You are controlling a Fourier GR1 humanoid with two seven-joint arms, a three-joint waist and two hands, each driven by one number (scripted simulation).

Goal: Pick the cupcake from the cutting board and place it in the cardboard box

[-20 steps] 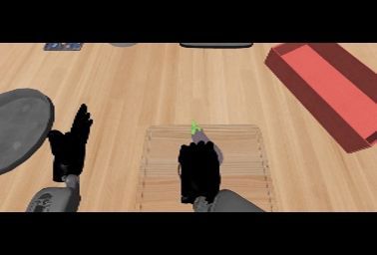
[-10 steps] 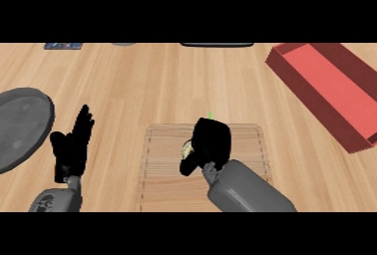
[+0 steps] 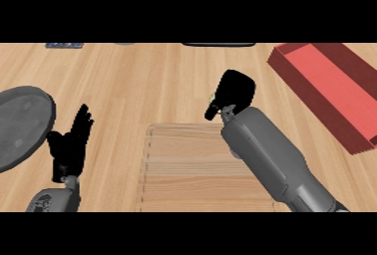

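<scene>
One robot hand, the right, was curled round the cupcake, almost hidden above the bench; light and crushable, I judged, best gripped by its base.

No readable text, labels or numbers anywhere
</scene>
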